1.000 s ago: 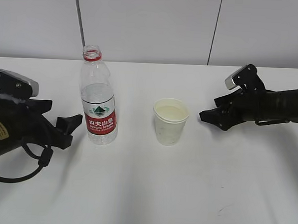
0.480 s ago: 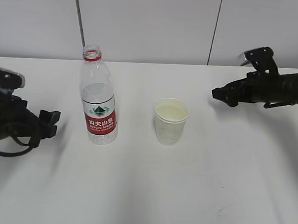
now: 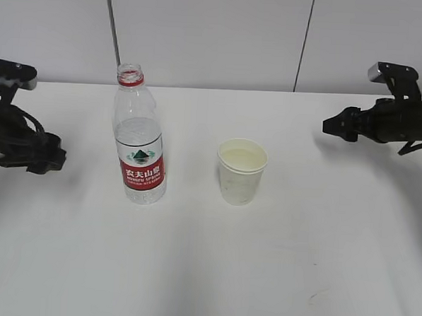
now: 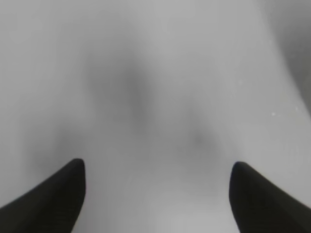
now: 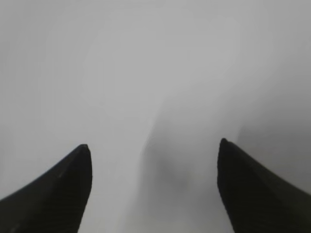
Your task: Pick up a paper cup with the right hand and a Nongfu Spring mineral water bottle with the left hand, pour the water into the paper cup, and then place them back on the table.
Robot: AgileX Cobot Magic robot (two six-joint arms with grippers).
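Observation:
The Nongfu Spring bottle (image 3: 139, 143) stands upright and uncapped on the white table (image 3: 205, 271), left of centre. The paper cup (image 3: 241, 171) stands upright to its right, with pale liquid inside. My left gripper (image 3: 54, 158) is at the far left edge, well away from the bottle, open and empty. My right gripper (image 3: 331, 127) is at the far right, raised and well away from the cup, open and empty. The left wrist view (image 4: 158, 167) and the right wrist view (image 5: 154, 148) show only spread black fingertips over blurred white table.
A grey panelled wall (image 3: 217, 31) rises behind the table's back edge. A small dark scuff mark (image 3: 319, 297) lies at the front right of the table.
Both arms have drawn back outward from the middle: the left gripper moved left away from the bottle, the right gripper moved right and up away from the cup. Bottle and cup have not moved.

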